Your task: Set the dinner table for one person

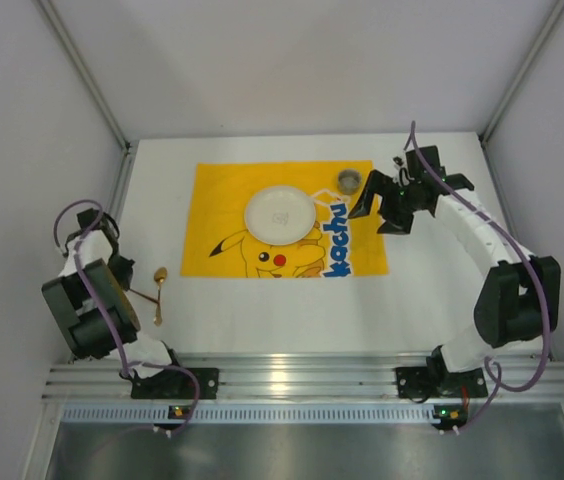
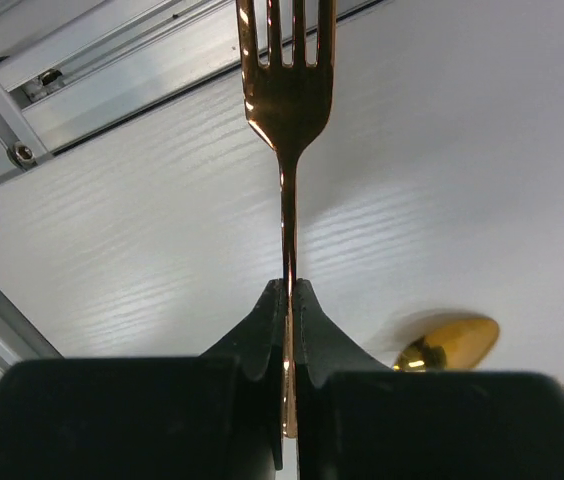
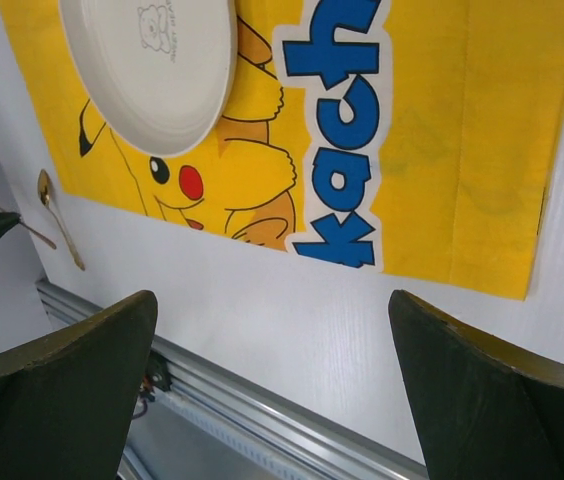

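The left end effector (image 2: 289,295) has its two dark fingers pressed together on the handle of a copper-toned fork (image 2: 284,90). It pinches partway up the stem, so the tines point straight out ahead of it. Holding it by the thin handle leaves the wide head free, which I'd guess makes the fork easier to lay down flat and aim.

A gold spoon (image 2: 449,340) lies just beside it on the white tabletop (image 2: 462,150), which spreads under everything from the metal rail at the near edge to the back wall. Both pieces of cutlery are out on the bare surface to the left of the yellow Pikachu mat (image 3: 462,150), apart from its edge.

The white plate (image 3: 152,70) sits on the mat, roughly in its middle, with a small grey cup (image 1: 349,180) near the mat's far right corner. That looks like a place setting half built, and to my eye the fork belongs next to the plate.

The right end effector (image 3: 272,305) hangs over the mat's right side with its fingers spread wide and nothing between them. It seems to be waiting out of the way.
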`<state>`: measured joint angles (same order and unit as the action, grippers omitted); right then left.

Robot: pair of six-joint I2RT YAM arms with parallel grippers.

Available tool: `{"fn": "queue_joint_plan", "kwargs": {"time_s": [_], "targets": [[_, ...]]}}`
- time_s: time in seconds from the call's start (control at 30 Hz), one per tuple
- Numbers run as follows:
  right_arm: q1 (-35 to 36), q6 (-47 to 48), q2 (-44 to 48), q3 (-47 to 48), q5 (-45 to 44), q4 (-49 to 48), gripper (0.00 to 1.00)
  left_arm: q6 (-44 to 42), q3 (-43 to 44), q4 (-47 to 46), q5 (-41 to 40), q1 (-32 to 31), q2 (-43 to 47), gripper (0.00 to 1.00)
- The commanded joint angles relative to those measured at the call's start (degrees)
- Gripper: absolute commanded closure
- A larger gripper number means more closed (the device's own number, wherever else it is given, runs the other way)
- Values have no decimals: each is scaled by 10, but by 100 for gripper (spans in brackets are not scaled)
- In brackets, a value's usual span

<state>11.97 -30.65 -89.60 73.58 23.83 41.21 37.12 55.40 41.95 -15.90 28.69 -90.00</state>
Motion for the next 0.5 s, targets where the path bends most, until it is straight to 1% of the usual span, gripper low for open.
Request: {"fn": "queue_joint_plan", "kwargs": {"time_s": [0.0,0.1,0.13,0.2,0.23,0.27,0.3,0.33,0.4,0.43,0.47], "targets": [[-4,-2,51,6,0,-3,0,0,27,-6,27,-5,54,100],[-12,1,81,-21,-3,-4,0,1,64,-17,53,-37,65,100],[-13,2,89,-39,-4,-4,0,0,89,-21,58,-67,59,100],[-22,2,115,-56,-3,-4,0,-12,121,-33,63,-105,40,100],[-25,4,123,-73,-4,-4,0,-20,161,-35,69,-149,6,100],[-33,5,141,-80,-4,-3,0,-41,187,-37,82,-173,-16,100],[-36,6,150,-95,-4,-3,0,-52,216,-20,80,-199,-41,100],[-41,8,158,-102,-5,-3,0,-65,281,-2,78,-246,-100,100],[-54,9,184,-120,-4,-1,0,-104,350,34,52,-284,-158,100],[-59,11,193,-126,-4,1,0,-116,406,62,48,-325,-184,100],[-70,11,201,-130,-1,3,0,-129,428,73,50,-334,-229,100]]}}
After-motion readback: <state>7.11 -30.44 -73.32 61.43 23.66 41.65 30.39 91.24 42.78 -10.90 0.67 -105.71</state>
